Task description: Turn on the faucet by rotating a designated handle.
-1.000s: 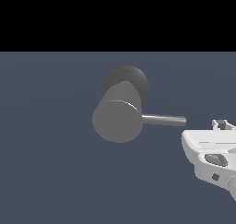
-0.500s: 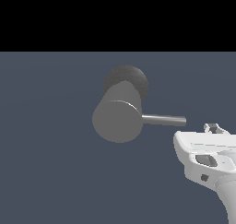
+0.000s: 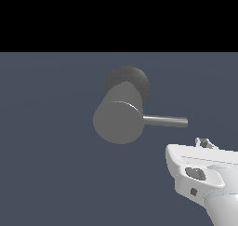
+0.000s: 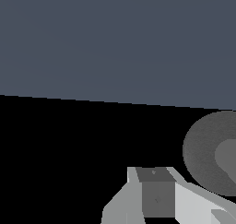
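Change since earlier frames: white arm body advanced from the lower right corner of the exterior view toward frame centre and slightly downward; now fills more of that corner.
Meaning for task: approach stage only; no contact with the rod yet, rotation judged not begun.
Faucet [image 3: 117,122]: centre of the exterior view, thick matte grey cylinder, flat round end facing the camera, darker rounded base [image 3: 132,78] behind and above it; unmoved across the frames.
Handle [image 3: 165,121]: thin shiny rod, projecting from the cylinder toward the exterior view's right, roughly level; free tip at right of centre; same orientation as earlier, so valve judged still off.
End effector [image 3: 205,143]: lower right of the exterior view, only a small tip showing above the white housing, just below and right of the rod tip, apart from it; released or clenched cannot be told from either view.
Wrist view: grey finger parts at the lower edge, dark faucet base at the right edge; handle not visible.
Edges: rod tip is the nearest edge to the arm; cylinder rim well apart from it.
Open room: bare worktop [image 3: 46,164] across the left and lower left of the exterior view; clear space above the rod; space below the rod partly taken by the arm.
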`<control>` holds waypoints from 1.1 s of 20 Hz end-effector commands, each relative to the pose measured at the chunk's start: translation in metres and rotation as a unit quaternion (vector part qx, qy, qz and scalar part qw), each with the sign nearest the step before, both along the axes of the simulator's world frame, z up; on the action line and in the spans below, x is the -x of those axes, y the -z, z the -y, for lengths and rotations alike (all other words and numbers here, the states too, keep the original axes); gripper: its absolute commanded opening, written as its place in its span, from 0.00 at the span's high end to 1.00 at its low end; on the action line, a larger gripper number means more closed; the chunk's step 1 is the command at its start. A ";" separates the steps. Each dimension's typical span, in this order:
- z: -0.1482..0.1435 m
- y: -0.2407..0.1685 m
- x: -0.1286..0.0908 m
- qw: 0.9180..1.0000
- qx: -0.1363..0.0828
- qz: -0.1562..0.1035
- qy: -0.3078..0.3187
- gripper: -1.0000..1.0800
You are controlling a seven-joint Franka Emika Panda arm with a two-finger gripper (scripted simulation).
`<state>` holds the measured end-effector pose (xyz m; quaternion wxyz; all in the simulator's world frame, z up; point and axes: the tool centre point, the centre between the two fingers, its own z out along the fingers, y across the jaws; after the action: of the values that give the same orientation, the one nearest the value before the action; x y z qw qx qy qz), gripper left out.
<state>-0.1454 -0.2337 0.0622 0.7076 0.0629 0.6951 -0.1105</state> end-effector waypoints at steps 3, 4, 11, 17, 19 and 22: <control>-0.011 0.003 0.001 1.000 -0.012 -0.006 -0.004 1.00; -0.015 0.002 0.000 1.000 -0.016 -0.006 -0.006 1.00; -0.046 -0.003 -0.008 0.998 -0.049 -0.003 -0.028 1.00; -0.069 -0.007 -0.013 0.997 -0.055 -0.005 -0.049 1.00; -0.073 -0.009 -0.014 0.997 -0.050 -0.005 -0.054 1.00; -0.076 -0.010 -0.014 0.997 -0.045 -0.005 -0.056 1.00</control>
<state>-0.1312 -0.1592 0.0714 0.7057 0.0575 0.7052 -0.0387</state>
